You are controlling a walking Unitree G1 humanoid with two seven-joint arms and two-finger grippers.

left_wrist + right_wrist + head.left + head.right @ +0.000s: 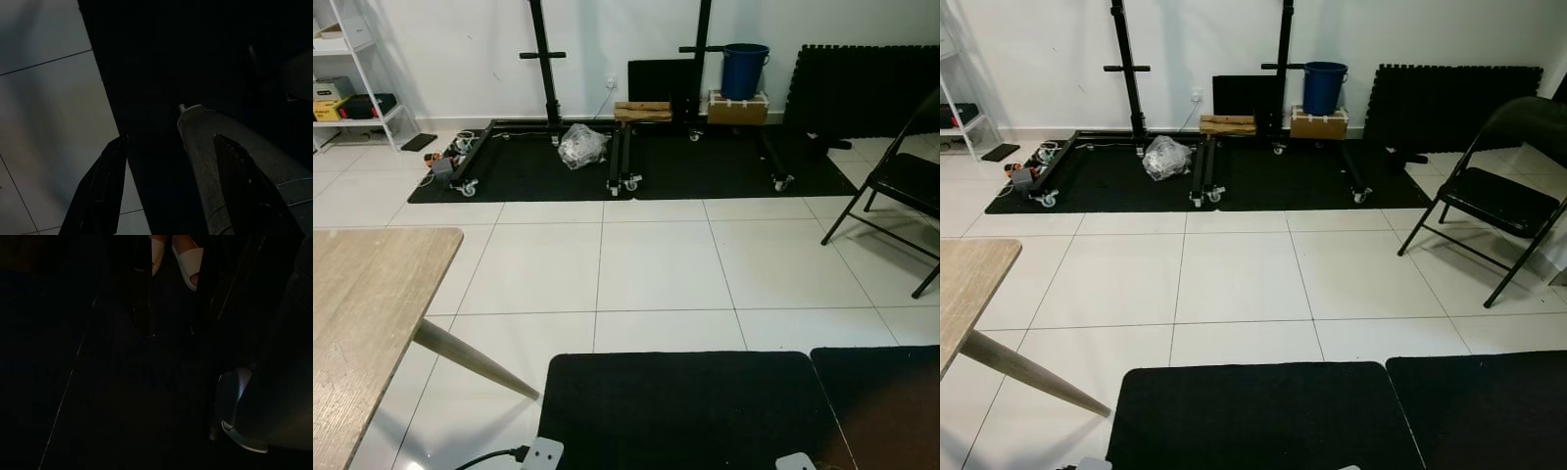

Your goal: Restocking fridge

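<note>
Table [362, 294] left, chair [1498, 201] right.

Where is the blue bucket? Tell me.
The blue bucket stands against the far wall, right of centre in the head views, on top of a cardboard box and left of the black foam mats.

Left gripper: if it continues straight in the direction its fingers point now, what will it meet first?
Probably the floor. The left gripper points downward, about at the edge where the black mat meets the white tiles. Depth is unclear, so which surface comes first is uncertain.

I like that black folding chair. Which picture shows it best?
The right eye view: the folding chair shows nearly whole there, seat and legs. The left eye view catches just part at its edge. The wrist views are too dark to tell.
</note>
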